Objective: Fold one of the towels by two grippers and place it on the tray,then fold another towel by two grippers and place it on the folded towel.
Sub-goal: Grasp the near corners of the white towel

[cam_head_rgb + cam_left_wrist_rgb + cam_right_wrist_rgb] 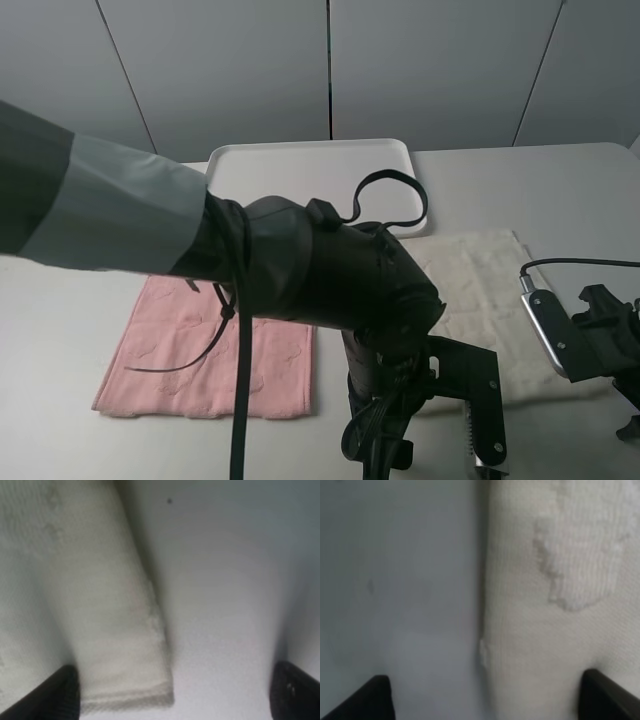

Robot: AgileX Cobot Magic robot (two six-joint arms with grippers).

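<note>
The cream towel (480, 290) lies flat on the white table (560, 190), right of centre and just in front of the near right corner of the tray (310, 175). It is an off-white, rectangular terry cloth with a fine woven grain. A raised embossed motif shows in the right wrist view, and a thicker hemmed band runs along its edge to a squared corner in the left wrist view. Its side edges run from far to near, slanting a little toward the right as they approach. The left arm hides part of it, so which axis is longer cannot be told. The pink towel (210, 345), similar in weave and relief, is spread flat on the left side, well apart from the cream one. The tray is a shallow white rectangle with rounded corners and lies at the far side. The left end effector (172, 695) has its fingers apart, one above the towel's hemmed corner and one above bare table. The right end effector (487, 697) is likewise spread across the towel's opposite edge. Whether either one touches the cloth cannot be told.
</note>
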